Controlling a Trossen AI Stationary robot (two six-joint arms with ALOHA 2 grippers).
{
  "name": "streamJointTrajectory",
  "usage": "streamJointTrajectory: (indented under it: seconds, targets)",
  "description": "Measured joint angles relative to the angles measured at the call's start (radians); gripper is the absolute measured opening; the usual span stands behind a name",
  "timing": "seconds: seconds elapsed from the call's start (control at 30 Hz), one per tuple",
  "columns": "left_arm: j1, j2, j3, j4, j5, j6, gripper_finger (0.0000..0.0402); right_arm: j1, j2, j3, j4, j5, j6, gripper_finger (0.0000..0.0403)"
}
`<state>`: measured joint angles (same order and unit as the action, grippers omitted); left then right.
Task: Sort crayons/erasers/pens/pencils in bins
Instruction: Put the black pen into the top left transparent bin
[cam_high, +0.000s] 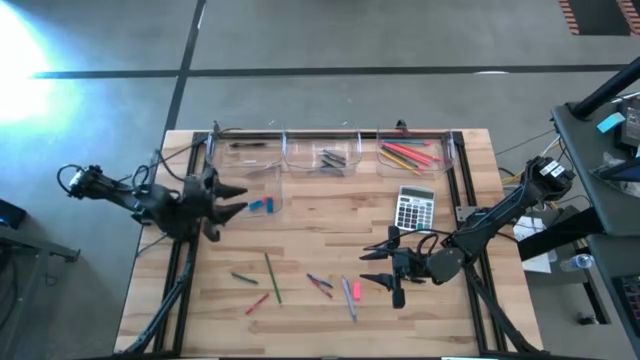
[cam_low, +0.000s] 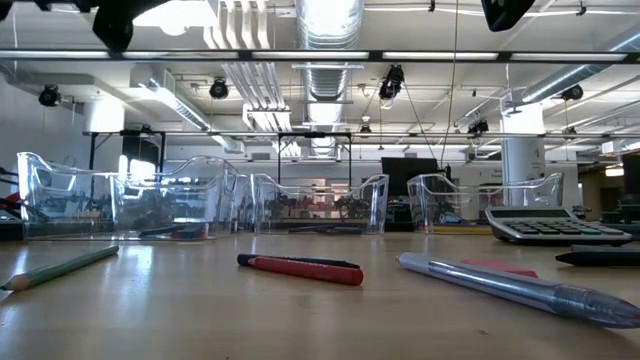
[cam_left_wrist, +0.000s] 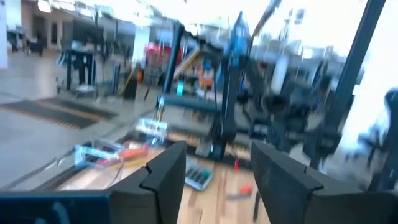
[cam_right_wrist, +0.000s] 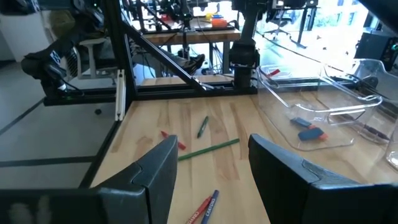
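Three clear bins stand along the far edge: one (cam_high: 245, 152) with a dark stick, one (cam_high: 325, 156) with grey pens, one (cam_high: 410, 155) with orange and red pencils. A fourth bin (cam_high: 258, 198) nearer the left holds blue erasers (cam_high: 260, 206). Loose on the near table lie a green pencil (cam_high: 272, 277), short crayons (cam_high: 320, 285), a pink eraser (cam_high: 355, 290) and a clear pen (cam_low: 520, 290). My left gripper (cam_high: 232, 200) hovers open beside the eraser bin, nothing between its fingers (cam_left_wrist: 165, 174). My right gripper (cam_high: 378, 266) is open, held level above the loose sticks.
A grey calculator (cam_high: 414, 208) lies right of centre, between the far right bin and my right gripper. Black frame rails (cam_high: 190, 250) run along both table sides. Bare wood lies in the middle of the table (cam_high: 330, 225).
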<state>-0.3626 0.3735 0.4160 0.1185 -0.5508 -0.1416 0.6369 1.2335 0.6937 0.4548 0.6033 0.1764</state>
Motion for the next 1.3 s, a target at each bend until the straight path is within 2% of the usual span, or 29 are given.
streamJointTrajectory:
  seconds: [0.13,0.33,0.63,0.7,0.83,0.93,1.3]
  targets:
    - [0.000,-0.125,-0.102,0.073,-0.003,-0.001,0.0166,0.000,0.000,0.000,-0.002,0.000,0.000,0.0187]
    - [0.000,-0.265,-0.179,0.082,0.000,-0.008,0.0166,0.000,0.000,0.000,-0.002,0.000,0.001,0.0187]
    - [0.000,-0.346,-0.238,0.079,0.000,-0.008,0.0167,-0.001,0.000,0.000,-0.001,0.016,0.008,0.0187]
    - [0.000,-0.345,-0.239,0.078,0.001,-0.008,0.0167,0.000,0.000,0.000,-0.002,0.096,0.022,0.0187]
    - [0.000,-0.325,-0.240,0.084,0.001,-0.008,0.0167,-0.001,0.002,0.000,-0.028,0.398,0.164,0.0187]
    - [0.000,-0.307,-0.240,0.082,0.001,-0.008,0.0167,0.000,0.027,0.000,-0.061,0.540,0.225,0.0187]
    - [0.000,-0.254,-0.240,0.082,0.001,-0.008,0.0167,-0.019,0.119,0.019,-0.053,0.627,0.205,0.0187]
